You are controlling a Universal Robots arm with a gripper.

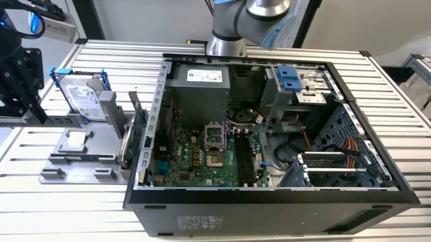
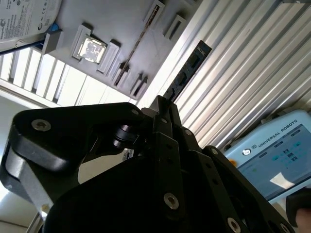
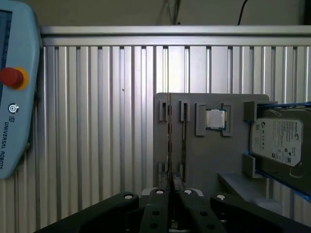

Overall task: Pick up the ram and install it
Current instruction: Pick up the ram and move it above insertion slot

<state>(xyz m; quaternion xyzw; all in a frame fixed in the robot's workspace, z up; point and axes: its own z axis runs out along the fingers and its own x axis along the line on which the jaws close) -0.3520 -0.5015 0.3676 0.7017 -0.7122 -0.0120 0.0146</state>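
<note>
My gripper (image 2: pixel 163 109) is clamped shut on the ram (image 2: pixel 189 68). Its fingers (image 2: pixel 166 143) press against the two flat faces near the middle, so the stick pokes out on both sides of the fingers. In the second wrist view the ram hangs over the slatted table (image 2: pixel 252 73). It is just beside the grey tray (image 2: pixel 121 29) that carries a processor chip (image 2: pixel 92 48) and a hard drive (image 2: pixel 24 19).

As for what could go wrong, I hold only a short stretch, so I judge either free end could pivot or slip in my grip. That could happen if it brushes the rim of the open computer case (image 1: pixel 283 199) on the way in. The memory slots (image 1: pixel 244 159) sit low on the board, with cables (image 1: pixel 244 117) close by. A slight tilt at a slot could jam one corner or flex the board.

The ram is long, narrow and very thin. In the second wrist view it looks dark, with a row of small rectangular chips along its face. In the first wrist view it is edge-on, little more than a brownish line.
</note>
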